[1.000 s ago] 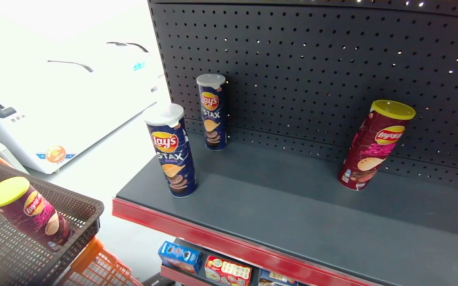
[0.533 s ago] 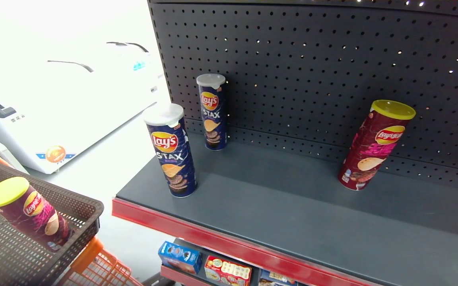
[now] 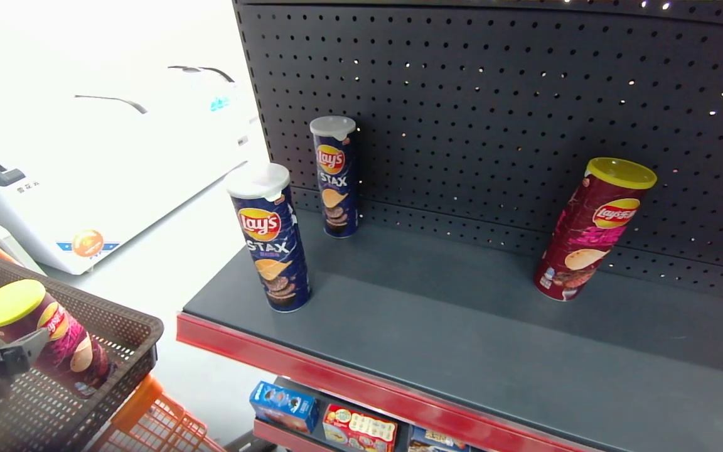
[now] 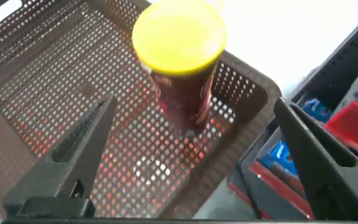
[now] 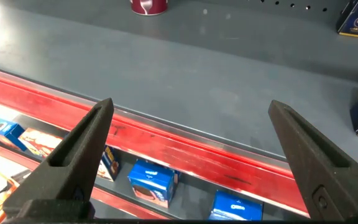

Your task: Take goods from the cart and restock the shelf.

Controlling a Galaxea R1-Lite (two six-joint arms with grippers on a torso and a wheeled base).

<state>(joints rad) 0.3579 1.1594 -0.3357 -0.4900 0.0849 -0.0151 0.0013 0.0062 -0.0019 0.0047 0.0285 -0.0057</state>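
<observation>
Logos, txt on chip cans

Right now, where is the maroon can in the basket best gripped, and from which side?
Probably the body just under the yellow lid, from the side: the maroon can stands upright in the basket, its round sides free, and the left gripper is open beside it.

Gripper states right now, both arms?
Left gripper: open, holding nothing, near the maroon cylindrical chip can with yellow lid in the brown mesh basket.
Right gripper: open, holding nothing, over the grey shelf.
</observation>
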